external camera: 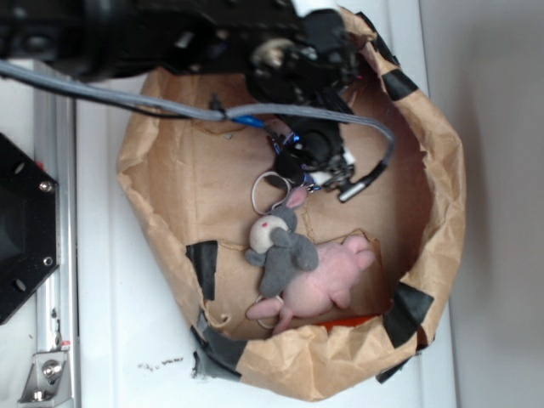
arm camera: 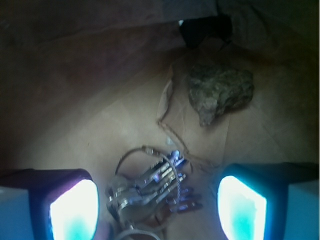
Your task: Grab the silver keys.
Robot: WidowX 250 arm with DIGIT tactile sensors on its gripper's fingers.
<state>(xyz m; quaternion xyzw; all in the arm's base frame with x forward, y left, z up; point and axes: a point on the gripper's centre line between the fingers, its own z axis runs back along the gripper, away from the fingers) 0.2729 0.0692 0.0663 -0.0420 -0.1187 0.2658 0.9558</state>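
A brown paper bag (external camera: 170, 183) with its rim rolled down and patched with black tape (external camera: 202, 268) lies on a white tabletop (external camera: 110, 340), filling the middle of the exterior view. The robot arm (external camera: 170, 34) reaches in from the upper left, its gripper (external camera: 319, 166) low over the bag's floor near the top centre. In the wrist view the jaws stand spread, glowing pads (arm camera: 75, 210) at lower left and lower right, with the silver keys (arm camera: 150, 187) lying on the paper between them at bottom centre, untouched by either pad. A rough grey-brown lump (arm camera: 220, 92) sits well apart at the upper right of the wrist view. In the exterior view, a grey-and-white plush mouse (external camera: 280, 246) lies against a pink plush toy (external camera: 327, 276), lower centre of the bag
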